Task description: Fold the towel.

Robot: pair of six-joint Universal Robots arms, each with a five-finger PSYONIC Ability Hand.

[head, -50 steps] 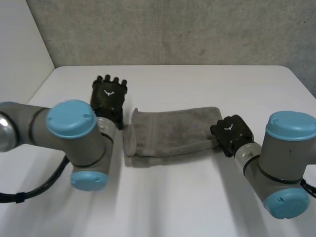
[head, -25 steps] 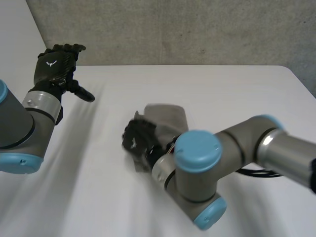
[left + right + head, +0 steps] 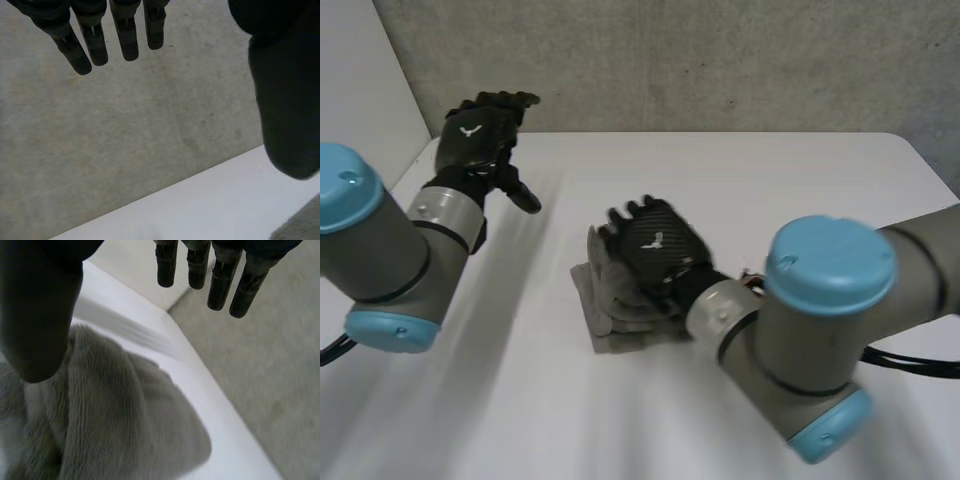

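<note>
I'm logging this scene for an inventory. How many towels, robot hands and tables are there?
towel: 1
hands: 2, the left hand and the right hand
table: 1
Total: 4

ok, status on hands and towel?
Left hand open, held up, off the towel. Right hand open, over the towel. Towel folded over, bunched. Nothing in the way.

Fluffy terry towel (image 3: pixel 608 312), smooth matt table (image 3: pixel 740 185)
</note>
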